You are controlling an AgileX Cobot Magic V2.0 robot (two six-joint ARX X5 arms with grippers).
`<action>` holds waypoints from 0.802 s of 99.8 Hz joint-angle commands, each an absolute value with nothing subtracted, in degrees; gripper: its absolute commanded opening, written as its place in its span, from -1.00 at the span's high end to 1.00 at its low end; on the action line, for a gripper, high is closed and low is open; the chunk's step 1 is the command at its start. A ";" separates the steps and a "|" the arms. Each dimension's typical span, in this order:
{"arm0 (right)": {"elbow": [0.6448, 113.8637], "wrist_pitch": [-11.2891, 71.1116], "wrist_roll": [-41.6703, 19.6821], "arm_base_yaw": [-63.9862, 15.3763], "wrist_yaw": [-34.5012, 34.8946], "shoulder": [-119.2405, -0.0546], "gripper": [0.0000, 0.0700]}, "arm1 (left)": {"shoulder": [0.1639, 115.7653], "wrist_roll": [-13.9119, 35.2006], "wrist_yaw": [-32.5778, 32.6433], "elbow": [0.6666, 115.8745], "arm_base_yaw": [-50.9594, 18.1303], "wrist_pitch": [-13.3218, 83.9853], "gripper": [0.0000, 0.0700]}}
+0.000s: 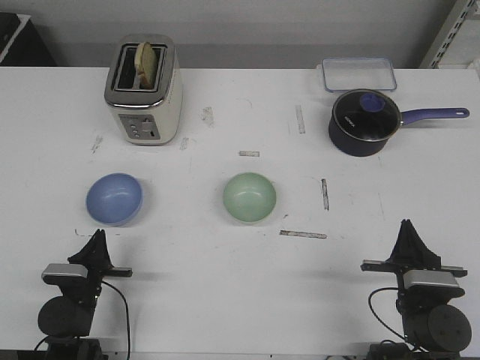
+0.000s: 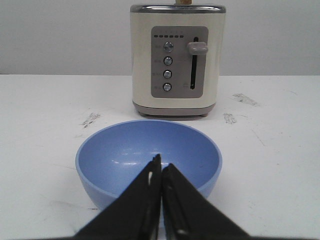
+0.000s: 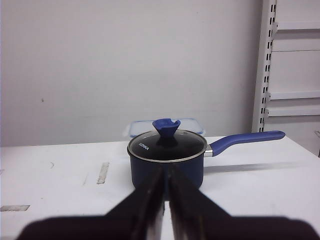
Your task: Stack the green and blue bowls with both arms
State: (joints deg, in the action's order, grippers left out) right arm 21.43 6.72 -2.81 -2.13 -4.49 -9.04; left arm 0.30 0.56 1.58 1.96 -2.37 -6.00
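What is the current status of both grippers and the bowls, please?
Left gripper, right gripper shut, empty. Periwinkle blue bowl, mint green bowl apart, unstacked. Nothing between.

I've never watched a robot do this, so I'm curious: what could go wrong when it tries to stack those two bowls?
Both grippers, left and right, are shut and parked near the table edge, so everything is still ahead.

1. The blue bowl and green bowl look smooth and round; a rim pinch might slip or tip one.
2. The toaster stands just behind the blue bowl, so an overshooting left arm might bump it.
3. The right gripper faces the saucepan, not the green bowl; it must swing inward.
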 commanded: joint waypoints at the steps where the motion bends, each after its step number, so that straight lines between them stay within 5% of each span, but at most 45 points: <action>1: 21.71 6.00 -3.20 -2.20 -4.32 -8.99 0.99 | 0.19 0.08 1.74 0.75 -2.26 -6.92 0.99; 80: 21.74 6.04 -1.45 -2.20 -4.34 -8.99 0.99 | 0.19 -0.10 1.74 1.26 -2.26 -7.77 0.99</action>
